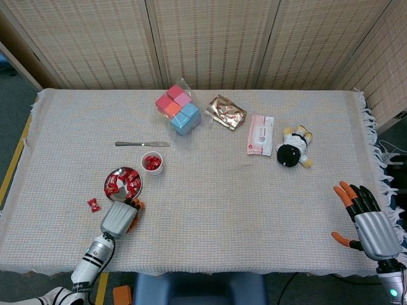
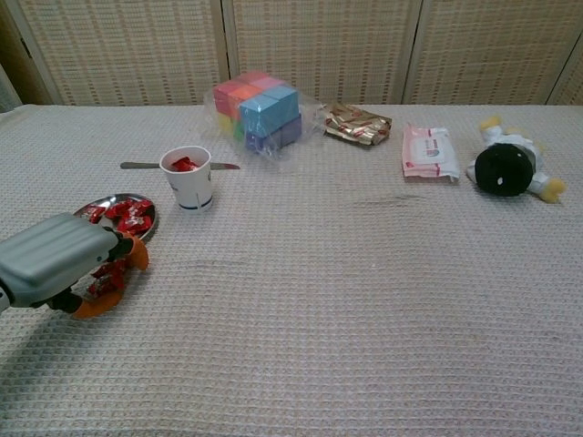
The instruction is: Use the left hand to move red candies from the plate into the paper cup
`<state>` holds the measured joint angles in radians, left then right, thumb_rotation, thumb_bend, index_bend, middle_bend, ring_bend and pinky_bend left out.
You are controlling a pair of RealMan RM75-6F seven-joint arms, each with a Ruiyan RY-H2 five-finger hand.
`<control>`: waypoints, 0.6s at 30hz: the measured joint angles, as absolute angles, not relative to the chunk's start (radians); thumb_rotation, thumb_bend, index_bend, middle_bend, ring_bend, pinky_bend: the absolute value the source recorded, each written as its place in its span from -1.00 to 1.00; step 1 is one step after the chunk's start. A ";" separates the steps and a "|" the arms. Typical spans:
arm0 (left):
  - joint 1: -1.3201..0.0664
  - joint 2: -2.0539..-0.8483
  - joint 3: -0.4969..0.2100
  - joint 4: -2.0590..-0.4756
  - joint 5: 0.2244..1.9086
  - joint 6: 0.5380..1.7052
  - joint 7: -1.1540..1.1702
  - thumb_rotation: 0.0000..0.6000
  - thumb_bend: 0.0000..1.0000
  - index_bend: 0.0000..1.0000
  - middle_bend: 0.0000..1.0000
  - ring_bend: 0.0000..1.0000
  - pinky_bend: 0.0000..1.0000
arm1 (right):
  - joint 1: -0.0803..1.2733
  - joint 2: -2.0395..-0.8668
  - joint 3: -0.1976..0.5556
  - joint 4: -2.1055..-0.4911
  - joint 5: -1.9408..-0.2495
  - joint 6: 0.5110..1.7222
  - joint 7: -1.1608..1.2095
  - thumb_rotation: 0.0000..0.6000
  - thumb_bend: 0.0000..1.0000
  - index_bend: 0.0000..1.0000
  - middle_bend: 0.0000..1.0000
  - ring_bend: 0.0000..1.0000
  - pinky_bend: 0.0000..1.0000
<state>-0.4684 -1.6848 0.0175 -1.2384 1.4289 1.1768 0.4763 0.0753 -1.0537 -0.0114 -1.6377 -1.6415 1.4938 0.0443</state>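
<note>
The small metal plate [image 1: 112,175] [image 2: 146,221] holds several red candies [image 1: 125,184] [image 2: 129,215]. Just behind it to the right stands the white paper cup [image 1: 152,169] [image 2: 189,189] with red candies inside. My left hand [image 1: 117,216] [image 2: 56,264] hovers at the plate's near edge, fingers curled toward the plate. In the chest view a red candy [image 2: 107,277] shows under those fingers, gripped in the hand. My right hand [image 1: 369,219] rests far away at the table's front right with its fingers spread and nothing in it.
One loose red candy [image 1: 93,204] lies on the cloth left of my left hand. A table knife [image 1: 142,144] [image 2: 137,166] lies behind the cup. Coloured blocks in a bag [image 1: 179,109], a foil packet [image 1: 226,112], a wipes pack [image 1: 260,134] and a plush toy [image 1: 292,151] sit farther back.
</note>
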 measured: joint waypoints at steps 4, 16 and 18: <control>-0.465 -1.684 0.013 -1.235 1.430 1.177 0.472 1.00 -0.25 -0.24 -0.21 -0.15 1.00 | 0.075 -1.053 -0.012 -1.638 -1.642 1.493 0.044 1.00 -0.91 -1.00 -1.00 -1.00 -1.00; -0.455 -1.670 0.009 -1.234 1.443 1.183 0.446 1.00 -0.24 0.05 0.10 0.09 1.00 | 0.076 -1.052 -0.012 -1.638 -1.640 1.491 0.043 1.00 -0.91 -1.00 -1.00 -1.00 -1.00; -0.454 -1.666 0.008 -1.237 1.445 1.184 0.446 1.00 -0.24 0.08 0.12 0.10 1.00 | 0.076 -1.053 -0.011 -1.638 -1.640 1.491 0.042 1.00 -0.91 -1.00 -1.00 -1.00 -1.00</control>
